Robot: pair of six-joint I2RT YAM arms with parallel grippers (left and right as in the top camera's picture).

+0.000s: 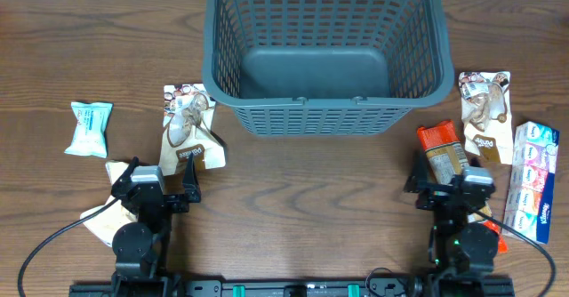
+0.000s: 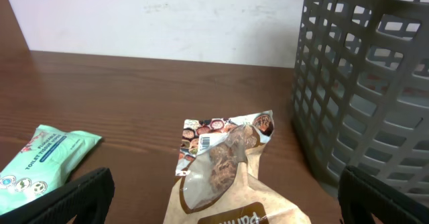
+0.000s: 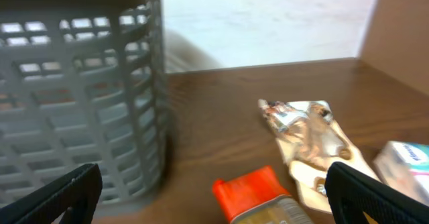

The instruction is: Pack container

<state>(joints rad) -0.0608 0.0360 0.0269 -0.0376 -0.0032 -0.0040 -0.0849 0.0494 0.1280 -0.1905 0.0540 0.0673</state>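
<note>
**What you cannot read from these views**

Your overhead view crops the container (image 1: 324,110) at its far rim. The left wrist view shows only one slotted corner of it, running off the right edge. That view also cuts the brown snack pouch (image 2: 224,184) at the bottom and the mint packet (image 2: 40,160) at the left. From above, the left arm hides most of a pale wrapper (image 1: 96,215), and the right claw (image 1: 451,183) covers the near end of the orange-topped packet (image 1: 442,150). Your right wrist view is soft throughout: the tissue pack (image 3: 405,160) is unreadable and cropped at the right.
</note>
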